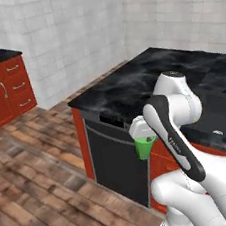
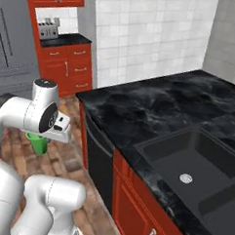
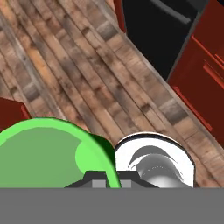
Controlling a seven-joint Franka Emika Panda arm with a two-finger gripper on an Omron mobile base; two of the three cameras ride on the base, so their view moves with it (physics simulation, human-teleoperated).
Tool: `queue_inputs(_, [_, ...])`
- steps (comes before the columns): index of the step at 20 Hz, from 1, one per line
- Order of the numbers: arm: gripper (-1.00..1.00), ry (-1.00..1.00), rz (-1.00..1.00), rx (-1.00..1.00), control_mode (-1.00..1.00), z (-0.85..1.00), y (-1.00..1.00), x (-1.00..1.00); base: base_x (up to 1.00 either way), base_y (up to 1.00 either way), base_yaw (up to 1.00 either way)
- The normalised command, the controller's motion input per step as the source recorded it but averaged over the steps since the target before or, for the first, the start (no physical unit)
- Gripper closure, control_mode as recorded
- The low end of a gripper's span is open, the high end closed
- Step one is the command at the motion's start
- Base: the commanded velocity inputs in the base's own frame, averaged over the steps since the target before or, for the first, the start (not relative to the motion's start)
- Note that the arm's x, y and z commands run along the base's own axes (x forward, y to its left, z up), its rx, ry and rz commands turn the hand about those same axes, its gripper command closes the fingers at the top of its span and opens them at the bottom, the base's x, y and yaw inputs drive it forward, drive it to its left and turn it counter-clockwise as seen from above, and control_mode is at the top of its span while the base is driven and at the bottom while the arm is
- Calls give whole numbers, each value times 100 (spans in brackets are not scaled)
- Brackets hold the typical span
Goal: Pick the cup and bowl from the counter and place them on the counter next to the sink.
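The green cup (image 1: 145,149) hangs in the air in front of the counter's (image 1: 131,85) corner, over the wooden floor, with my gripper (image 1: 144,141) shut on its rim from above. From the right base view the cup (image 2: 38,143) sits under my hand, left of the counter (image 2: 154,106), and the gripper (image 2: 41,135) is partly hidden by the wrist. In the hand view the cup (image 3: 48,153) is seen from above, one fingertip (image 3: 97,179) on each side of its rim. The black sink (image 2: 195,162) lies recessed in the counter at the right. The bowl is out of view.
A black dishwasher front (image 1: 113,160) sits under the counter's near end, beside red cabinet doors (image 2: 139,208). More red cabinets (image 1: 6,88) stand against the far wall, with a toaster (image 2: 48,30) on their top. Wooden floor (image 1: 41,165) spreads to the left.
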Motion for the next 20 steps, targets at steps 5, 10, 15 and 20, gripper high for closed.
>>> queue_inputs(5, [100, 0, 0, 0, 100, 0, 0, 0, 54, 28, -38])
queue_inputs(10, [100, 0, 0, 0, 100, 0, 0, 0, 47, 26, -2])
queue_inputs(15, [100, 0, 0, 0, 100, 0, 0, 0, 53, 18, -31])
queue_inputs(20, [100, 0, 0, 0, 100, 0, 0, 0, 49, 3, -57])
